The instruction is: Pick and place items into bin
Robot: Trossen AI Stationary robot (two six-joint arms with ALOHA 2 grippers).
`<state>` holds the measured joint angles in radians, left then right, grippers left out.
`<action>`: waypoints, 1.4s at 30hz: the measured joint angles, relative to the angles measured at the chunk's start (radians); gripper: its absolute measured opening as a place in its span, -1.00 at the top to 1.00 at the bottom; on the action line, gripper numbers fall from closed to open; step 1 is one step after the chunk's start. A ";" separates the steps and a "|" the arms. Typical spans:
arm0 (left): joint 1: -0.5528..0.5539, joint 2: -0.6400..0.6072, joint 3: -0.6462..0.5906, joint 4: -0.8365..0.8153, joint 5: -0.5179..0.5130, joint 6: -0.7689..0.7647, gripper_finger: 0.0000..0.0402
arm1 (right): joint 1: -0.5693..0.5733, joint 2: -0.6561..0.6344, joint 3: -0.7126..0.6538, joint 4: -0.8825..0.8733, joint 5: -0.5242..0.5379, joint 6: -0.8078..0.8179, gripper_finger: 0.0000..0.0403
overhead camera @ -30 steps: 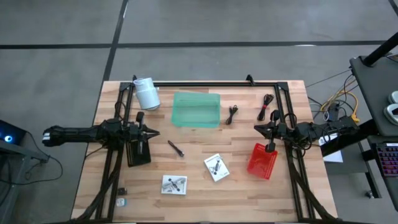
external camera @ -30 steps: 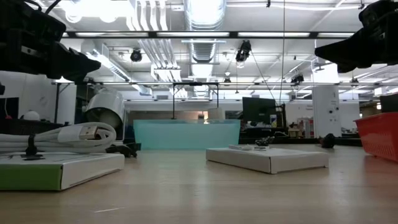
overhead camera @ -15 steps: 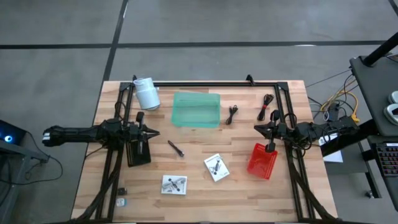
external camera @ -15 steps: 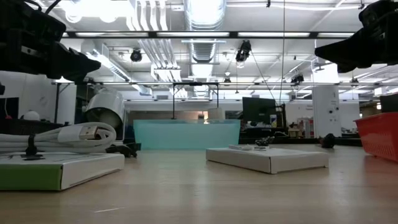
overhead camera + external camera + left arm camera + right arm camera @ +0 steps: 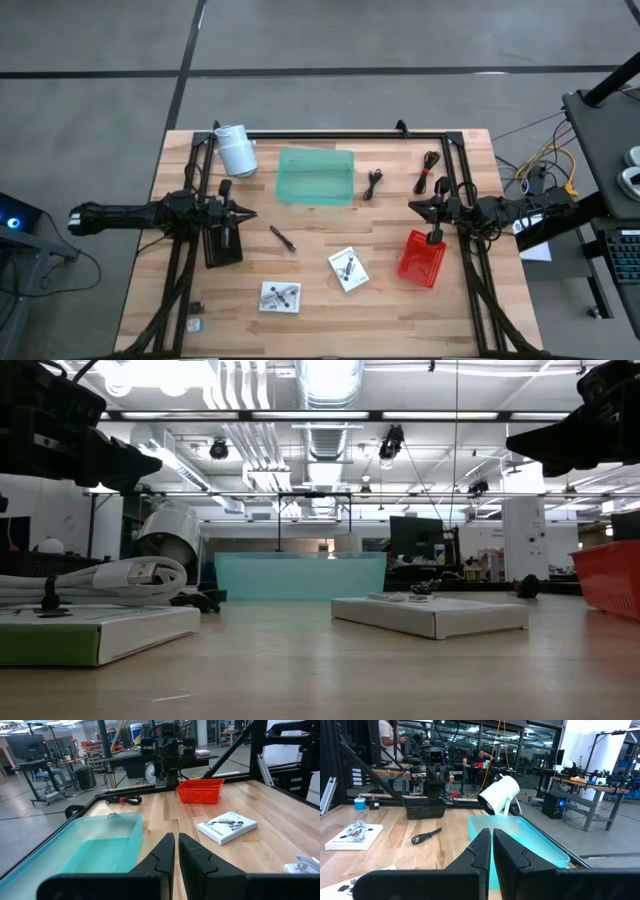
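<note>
Nothing had gone into a bin yet, as far as I could judge. The wooden table (image 5: pixel 320 300) carried everything. The teal bin (image 5: pixel 315 176) at the far middle looked empty, and so did the red basket (image 5: pixel 421 258) on the right and the black basket (image 5: pixel 222 245) on the left. My left gripper (image 5: pixel 243 213) hung above the table's left side, fingers pressed together on nothing; my right gripper (image 5: pixel 416 206) hung at the right side, likewise pinched closed and empty. Two white packets (image 5: pixel 347 268) lay near the front, one of them (image 5: pixel 280 296) nearer still. Two black cable bundles (image 5: pixel 430 170) sat far right, the smaller (image 5: pixel 375 182) just beside the teal bin. The pen-like tool (image 5: pixel 282 239) lay mid-table. All of it was left to do.
</note>
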<state>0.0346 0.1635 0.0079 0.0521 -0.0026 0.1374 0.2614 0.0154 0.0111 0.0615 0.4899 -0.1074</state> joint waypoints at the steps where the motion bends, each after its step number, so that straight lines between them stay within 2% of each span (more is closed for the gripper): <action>1: 0.000 0.000 0.000 0.000 0.001 0.000 0.96 | 0.000 0.000 0.000 0.000 0.000 0.000 0.96; 24: 0.000 0.000 0.000 0.001 -0.003 0.000 0.96 | 0.000 0.000 0.000 0.000 0.000 0.000 0.96; 28: 0.000 0.000 0.000 0.071 -0.003 0.000 0.96 | 0.000 0.000 0.000 0.000 0.000 0.000 0.96; 42: 0.000 -0.002 0.000 0.106 -0.002 -0.001 0.96 | 0.000 0.000 0.000 0.004 0.000 -0.026 0.96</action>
<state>0.0345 0.1619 0.0082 0.1578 -0.0044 0.1368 0.2611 0.0158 0.0112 0.0659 0.4900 -0.1334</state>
